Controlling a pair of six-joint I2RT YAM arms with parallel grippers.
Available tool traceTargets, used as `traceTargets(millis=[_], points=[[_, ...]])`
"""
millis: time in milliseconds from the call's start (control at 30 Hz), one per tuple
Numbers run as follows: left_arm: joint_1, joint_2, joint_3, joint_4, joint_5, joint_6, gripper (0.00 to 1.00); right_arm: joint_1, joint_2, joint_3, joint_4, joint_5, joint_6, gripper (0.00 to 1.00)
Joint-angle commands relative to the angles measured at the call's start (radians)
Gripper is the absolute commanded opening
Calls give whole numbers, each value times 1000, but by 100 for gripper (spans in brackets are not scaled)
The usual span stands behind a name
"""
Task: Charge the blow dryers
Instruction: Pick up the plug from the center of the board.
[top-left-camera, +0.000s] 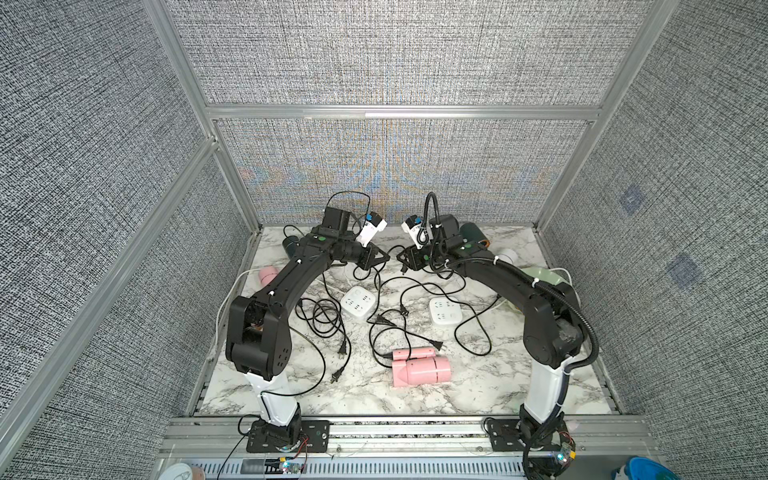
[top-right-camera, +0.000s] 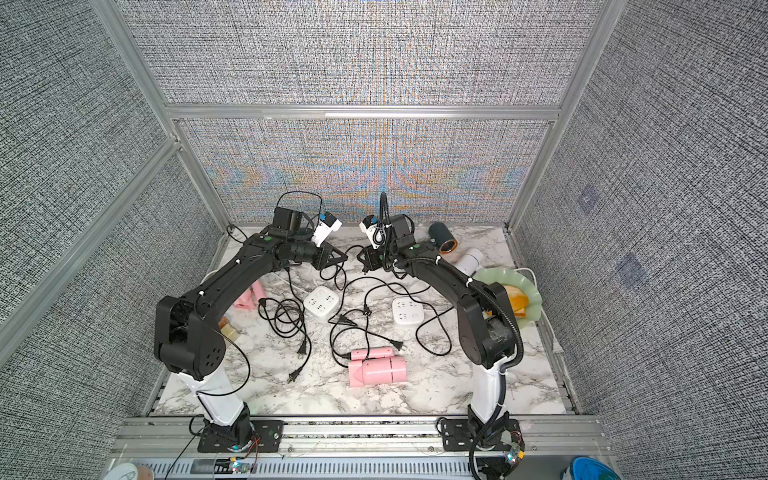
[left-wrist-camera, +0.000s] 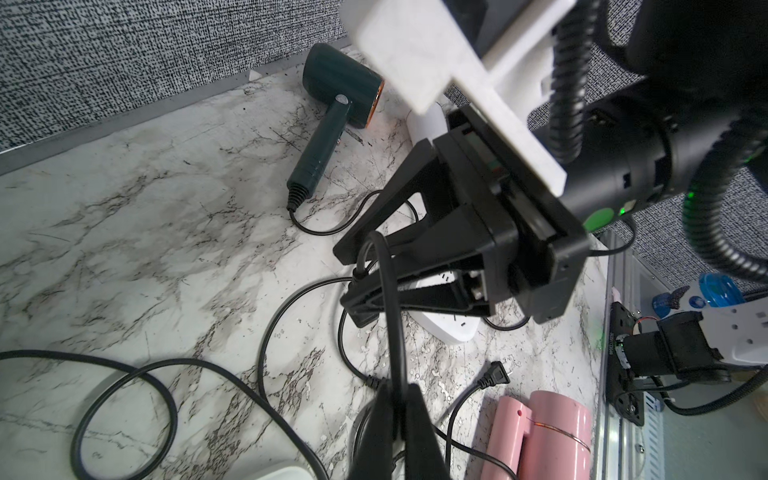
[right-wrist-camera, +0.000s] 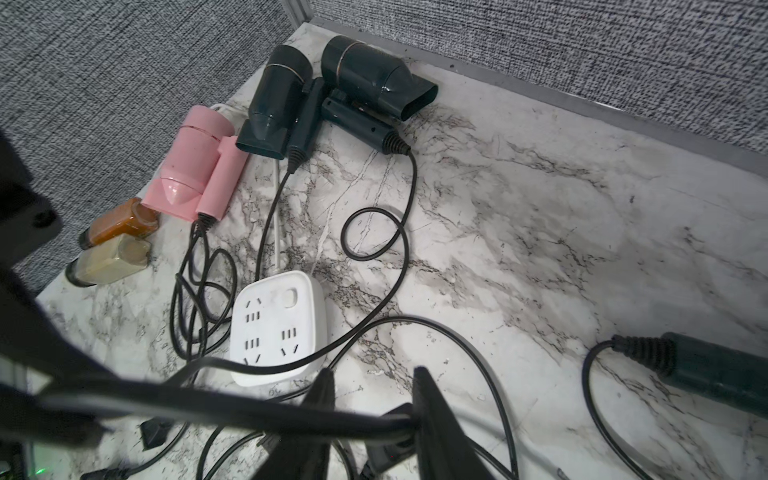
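My left gripper (left-wrist-camera: 399, 386) is clamped shut on a black cord (left-wrist-camera: 395, 324) and holds it up off the marble tabletop (top-left-camera: 478, 386). My right gripper (left-wrist-camera: 353, 276) faces it tip to tip above the far middle of the table. Its jaws stand partly apart around what looks like the same cord's end, and I cannot tell whether they actually pinch it.

One pink dryer (top-left-camera: 419, 365) lies at the near middle. A second pink dryer (right-wrist-camera: 195, 166) lies at the left edge, beside two teal-black dryers (right-wrist-camera: 278, 95) in the far left corner. The green copper-ringed dryer (top-right-camera: 442, 239) and the white dryer (top-right-camera: 469, 259) lie at the far right. Two white power strips (top-left-camera: 358, 302) sit in the middle, with loose plugs (top-left-camera: 340, 350) on the marble near them.
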Motion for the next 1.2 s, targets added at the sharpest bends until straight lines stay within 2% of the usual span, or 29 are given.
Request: traceTargets(millis=[0,267,367,467,667,767,867,967,1167], points=[[0,2,11,-8,19,20,6,2,1,-4,37,75,1,30],[0,-5,4,3,-16,21,7,17,-39,-49,38,106,-1,13],[1,-2,-1,13,-44,12,9,31,-82,-91,41,171,0,7],[1,-3,-10,34,-62,-5,12,34,-119,-123,35,247,18,6],[0,-23,-54,119,-74,-66,27,34,-195,-175,28,414,68,3],[-2,-37,-66,142,-93,-82,37,34,-191,-147,-43,542,126,2],[-1,-68,-86,172,-102,-97,40,26,-178,-127,-103,644,188,2],[-4,-90,-100,198,-72,-125,40,18,-157,-104,-156,649,242,2],[-57,-90,-141,298,-37,-236,40,5,-172,-120,-155,510,308,2]])
